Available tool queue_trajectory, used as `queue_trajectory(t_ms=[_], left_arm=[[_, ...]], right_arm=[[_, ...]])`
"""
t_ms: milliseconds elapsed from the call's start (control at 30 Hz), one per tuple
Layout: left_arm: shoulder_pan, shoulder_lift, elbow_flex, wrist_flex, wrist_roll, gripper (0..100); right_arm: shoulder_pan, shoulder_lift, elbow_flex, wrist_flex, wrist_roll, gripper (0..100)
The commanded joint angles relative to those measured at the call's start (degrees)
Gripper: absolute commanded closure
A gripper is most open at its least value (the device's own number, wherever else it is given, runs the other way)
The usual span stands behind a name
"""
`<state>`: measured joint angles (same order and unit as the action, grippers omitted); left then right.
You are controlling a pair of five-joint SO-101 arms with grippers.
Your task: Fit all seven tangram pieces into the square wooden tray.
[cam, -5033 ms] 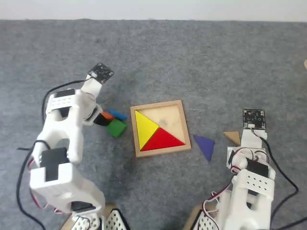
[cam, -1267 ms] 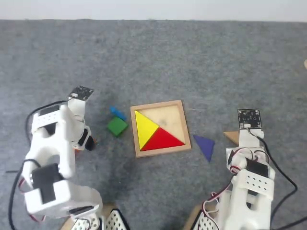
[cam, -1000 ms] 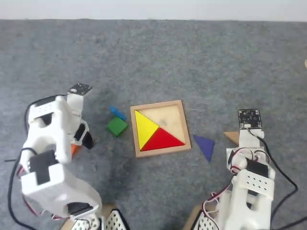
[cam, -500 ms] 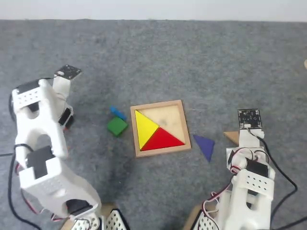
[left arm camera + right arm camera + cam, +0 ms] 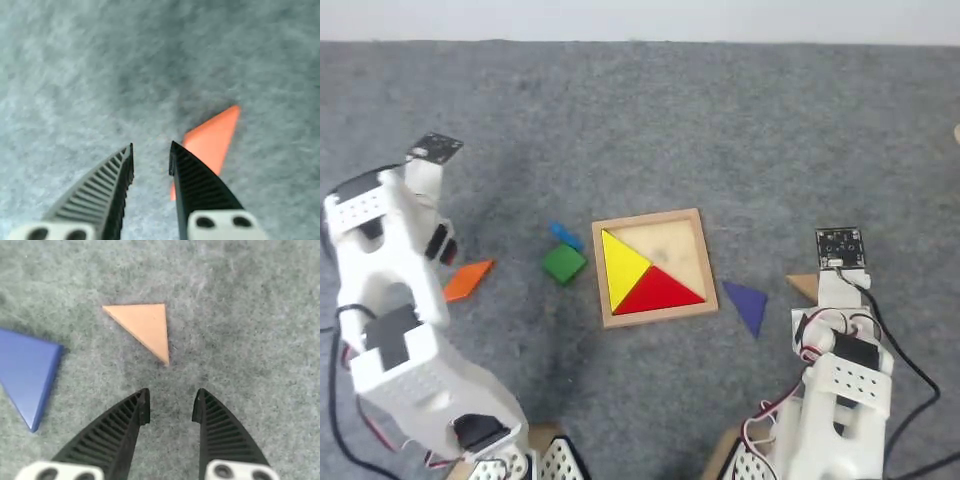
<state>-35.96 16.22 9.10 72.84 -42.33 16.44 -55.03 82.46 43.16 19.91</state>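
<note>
The square wooden tray (image 5: 651, 216) lies mid-table with a yellow triangle (image 5: 623, 268) and a red triangle (image 5: 660, 292) in it. To its left lie a green square (image 5: 563, 264) and a light blue piece (image 5: 565, 236). Farther left an orange parallelogram (image 5: 468, 279) lies flat on the carpet. My left gripper (image 5: 150, 152) hangs open beside the orange parallelogram (image 5: 210, 142), holding nothing. Right of the tray lie a dark blue triangle (image 5: 748, 304) and a tan triangle (image 5: 805, 287). My right gripper (image 5: 171, 397) is open just short of the tan triangle (image 5: 145, 325), with the blue triangle (image 5: 25, 367) to one side.
Grey carpet covers the whole table. The left arm's body (image 5: 380, 260) stands tall at the far left edge. The right arm's body (image 5: 840, 370) fills the lower right. Open carpet stretches behind the tray.
My left gripper took the orange parallelogram away from the green and blue pieces to the left, let it go on the carpet and drew back. The right arm has kept still.
</note>
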Motion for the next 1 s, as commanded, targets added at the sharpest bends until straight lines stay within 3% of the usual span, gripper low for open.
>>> queue_trajectory(t_ms=[0,100,267,400,633,967], left_arm=[[-1.58,-2.81,-1.63,1.67,-5.27,89],[-2.29,-10.46,4.97,-0.26,-7.82,91],[-0.35,-30.07,29.23,-11.69,-11.78,88],[2.90,-39.03,37.58,-8.88,-11.87,85],[7.47,-33.49,37.14,-7.12,-11.25,85],[0.35,-16.79,31.34,-19.25,-8.97,85]], right_arm=[[-0.40,-1.45,-0.70,-1.10,0.35,84.3],[-0.40,-1.45,-0.70,-1.10,0.35,84.3],[-0.40,-1.45,-0.70,-1.19,0.26,84.3],[-0.40,-1.45,-0.70,-1.19,0.26,84.3],[-2.59,-1.45,-0.53,-1.19,-1.32,84.3],[-2.77,-1.45,-0.35,-2.24,-1.32,84.3]])
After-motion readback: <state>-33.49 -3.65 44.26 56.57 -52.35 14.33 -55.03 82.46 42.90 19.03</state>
